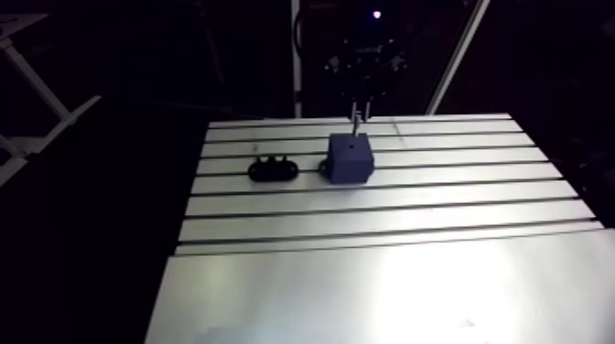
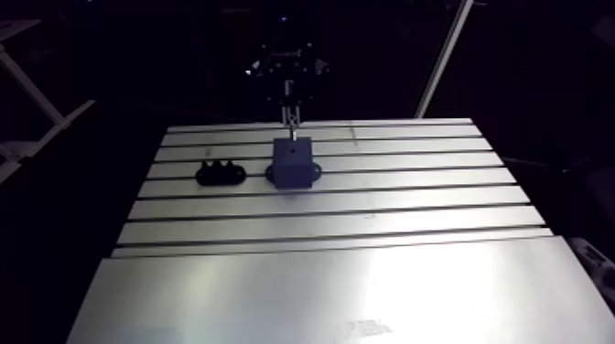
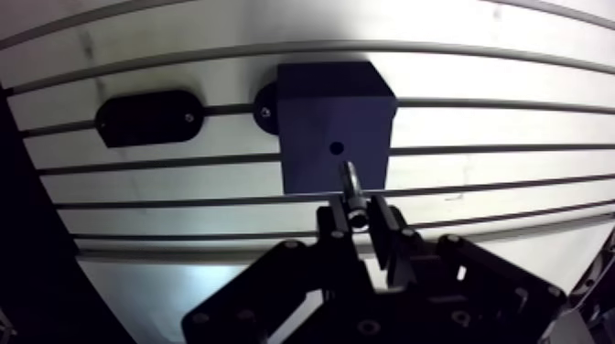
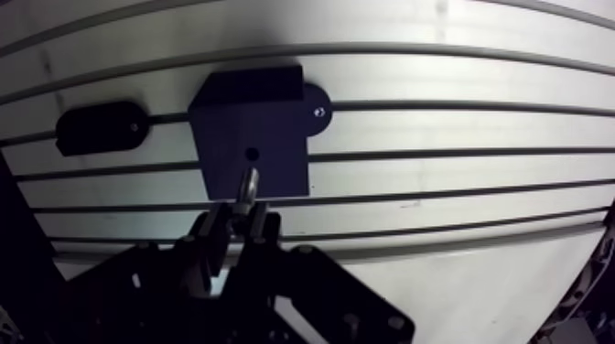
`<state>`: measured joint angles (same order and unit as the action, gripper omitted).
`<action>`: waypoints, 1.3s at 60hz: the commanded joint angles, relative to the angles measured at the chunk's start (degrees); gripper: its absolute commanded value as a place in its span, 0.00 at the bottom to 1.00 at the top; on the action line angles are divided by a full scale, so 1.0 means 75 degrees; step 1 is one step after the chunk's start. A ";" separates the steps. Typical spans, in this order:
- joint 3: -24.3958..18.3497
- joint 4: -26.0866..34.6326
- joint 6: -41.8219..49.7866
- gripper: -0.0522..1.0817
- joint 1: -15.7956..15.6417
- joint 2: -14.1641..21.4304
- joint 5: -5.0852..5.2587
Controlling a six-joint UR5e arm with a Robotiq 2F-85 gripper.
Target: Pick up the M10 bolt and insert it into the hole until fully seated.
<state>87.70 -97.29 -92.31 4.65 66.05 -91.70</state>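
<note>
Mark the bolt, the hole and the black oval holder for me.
bolt (image 3: 350, 180), wrist view, on its shank.
hole (image 3: 337, 146), wrist view, its dark opening.
black oval holder (image 3: 146, 117), wrist view, its top face.

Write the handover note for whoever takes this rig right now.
Gripper: the gripper is shut on the M10 bolt, whose shank points down ahead of the fingers.
Things: the dark block stands on the slotted table, with the hole in its top face. A black fixture lies beside the block.
Done: the bolt is picked up and is held over the block.
Left: the tip sits short of the hole and is not in it. Line it up, lower it and push until it is seated.
</note>
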 commanded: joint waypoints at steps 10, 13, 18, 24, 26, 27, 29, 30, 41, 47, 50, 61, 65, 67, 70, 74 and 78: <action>0.0019 0.0005 0.0010 1.00 0.0002 -0.0001 0.0010; 0.0029 0.0005 0.0008 1.00 0.0002 -0.0001 0.0010; 0.0031 0.0005 0.0000 1.00 -0.0008 -0.0012 0.0000; 0.0043 0.0005 0.0010 1.00 0.0001 -0.0069 0.0010; 0.0043 0.0005 0.0010 1.00 0.0001 -0.0071 0.0010; 0.0043 0.0005 0.0010 1.00 0.0001 -0.0071 0.0010; 0.0043 0.0005 0.0010 1.00 0.0002 -0.0071 0.0010; 0.0043 0.0005 0.0010 1.00 0.0002 -0.0081 0.0010; 0.0043 0.0005 0.0010 1.00 -0.0010 -0.0083 0.0010; 0.0066 -0.0006 0.0010 1.00 -0.0010 -0.0083 0.0010; 0.0066 0.0003 0.0010 1.00 -0.0010 -0.0093 0.0010; 0.0066 -0.0006 0.0010 1.00 -0.0010 -0.0093 0.0010; 0.0076 -0.0006 0.0010 1.00 -0.0010 -0.0094 0.0010; 0.0078 -0.0007 0.0010 1.00 -0.0010 -0.0094 0.0010; 0.0089 -0.0007 0.0010 1.00 -0.0010 -0.0104 0.0010; 0.0099 -0.0007 0.0010 1.00 -0.0010 -0.0150 0.0020; 0.0100 -0.0007 0.0010 1.00 -0.0010 -0.0153 0.0022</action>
<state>88.31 -97.33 -92.24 4.57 65.21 -91.61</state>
